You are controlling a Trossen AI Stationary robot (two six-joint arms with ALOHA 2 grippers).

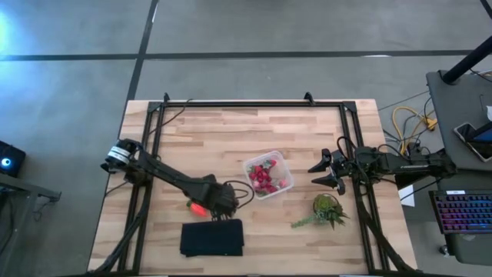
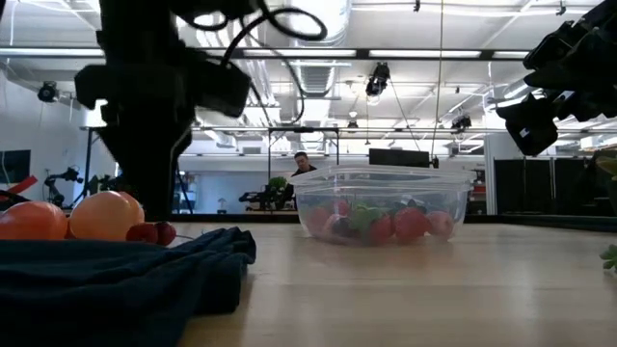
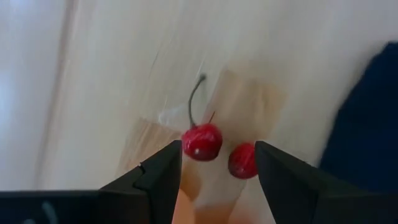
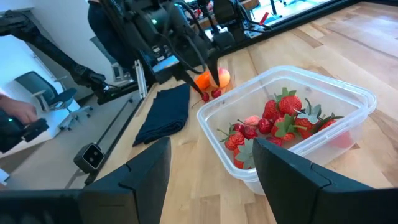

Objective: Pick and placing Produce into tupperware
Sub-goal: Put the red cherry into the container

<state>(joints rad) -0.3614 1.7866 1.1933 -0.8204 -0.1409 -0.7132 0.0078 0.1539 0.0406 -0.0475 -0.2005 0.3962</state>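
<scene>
dark cloth (image 2: 116, 275) fills the left of the low view's foreground, bunched on the table (image 1: 200, 138) with an orange-red piece (image 2: 31, 221) and a pinkish round one (image 2: 108, 214) just behind it. my left arm reaches diagonally from the table's left edge toward the front, and the left gripper (image 3: 217, 167) is down over two cherries (image 3: 202, 141) lying on the wood beside the cloth; its fingers stand apart, one on each side of the fruit, holding nothing that i can see. whether the pads touch the cherries i cannot tell. my right arm lies level from the right edge, its right gripper (image 4: 211, 163) spread wide and empty, hanging near the tupperware (image 1: 269, 175) and clear of it. that container sits near the table's middle with strawberries (image 4: 287, 112) already in it. a green leafy plant (image 1: 327, 210) lies just in front of the right gripper. bare wood stretches behind the container to the far rail.
</scene>
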